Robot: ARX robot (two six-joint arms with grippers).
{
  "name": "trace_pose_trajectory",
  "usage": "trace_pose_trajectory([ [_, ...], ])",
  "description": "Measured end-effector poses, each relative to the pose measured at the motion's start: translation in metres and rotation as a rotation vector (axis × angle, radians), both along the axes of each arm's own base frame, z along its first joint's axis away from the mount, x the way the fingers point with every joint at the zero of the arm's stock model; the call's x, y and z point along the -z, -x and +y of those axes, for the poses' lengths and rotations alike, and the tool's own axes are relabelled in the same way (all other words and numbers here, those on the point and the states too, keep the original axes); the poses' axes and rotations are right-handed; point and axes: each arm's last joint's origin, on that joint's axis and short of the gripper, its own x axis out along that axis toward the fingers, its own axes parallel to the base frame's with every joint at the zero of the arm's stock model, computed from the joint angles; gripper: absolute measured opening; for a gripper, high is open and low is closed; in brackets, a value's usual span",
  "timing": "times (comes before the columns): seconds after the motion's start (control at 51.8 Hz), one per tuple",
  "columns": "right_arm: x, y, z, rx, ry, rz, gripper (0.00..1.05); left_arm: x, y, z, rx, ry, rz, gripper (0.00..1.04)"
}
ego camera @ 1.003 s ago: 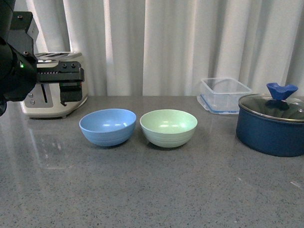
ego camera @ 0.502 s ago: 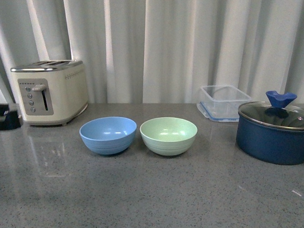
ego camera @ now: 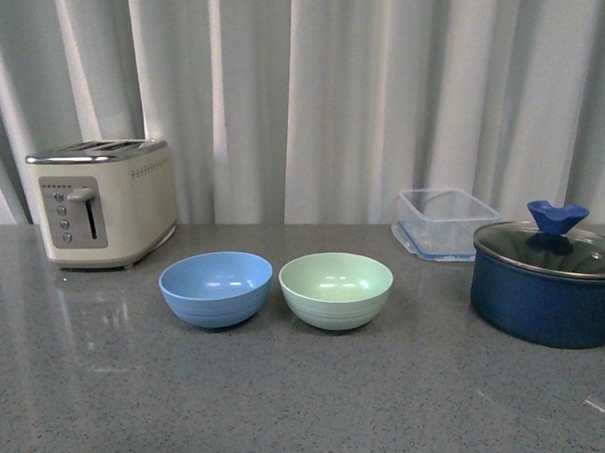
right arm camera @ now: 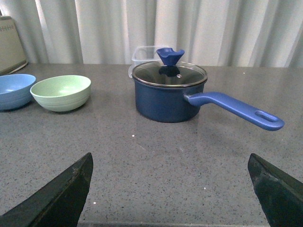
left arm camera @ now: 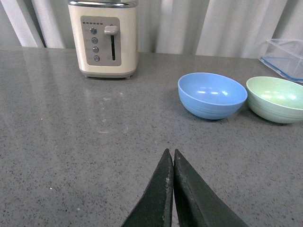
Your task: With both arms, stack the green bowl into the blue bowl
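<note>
— Left gripper, what is it doing?

— It hangs low over the grey countertop with its two black fingers pressed together and nothing between them. Both bowls are well ahead of it, and the blue bowl is the nearer one.

— And the right gripper?

— Its fingers are spread wide apart and it holds nothing. It also sits back from the bowls, with a dark navy pot under a glass lid in front of it. Neither arm shows in the front view.

— Where is the green bowl?

— It stands upright and empty on the countertop, just to the right of the blue bowl. The two rims look close, with a thin gap between them. The blue bowl is upright and empty too.

— Anything else on the counter?

— A cream toaster stands behind the blue bowl to the left. A clear plastic container sits behind the pot, near the curtain.

— How far along is the task?

— As I judge it, nothing is done yet. The green bowl is not lifted, and no gripper touches either bowl. Reaching, gripping, lifting and setting the green bowl into the blue one all remain.
</note>
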Motion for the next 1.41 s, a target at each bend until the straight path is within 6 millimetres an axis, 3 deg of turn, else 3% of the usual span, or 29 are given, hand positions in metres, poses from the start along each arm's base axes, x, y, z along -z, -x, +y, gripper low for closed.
trace_pose_trajectory([
  [0.521,0.000,0.000,0.000,0.000,0.000,0.000,0.95,0.019,0.038,0.000,0.001,0.000,0.011,0.04],
  [1.408,0.000,0.000,0.000,0.000,0.000,0.000,0.95,0.006,0.075,0.000,0.002,-0.001,-0.032,0.04],
])
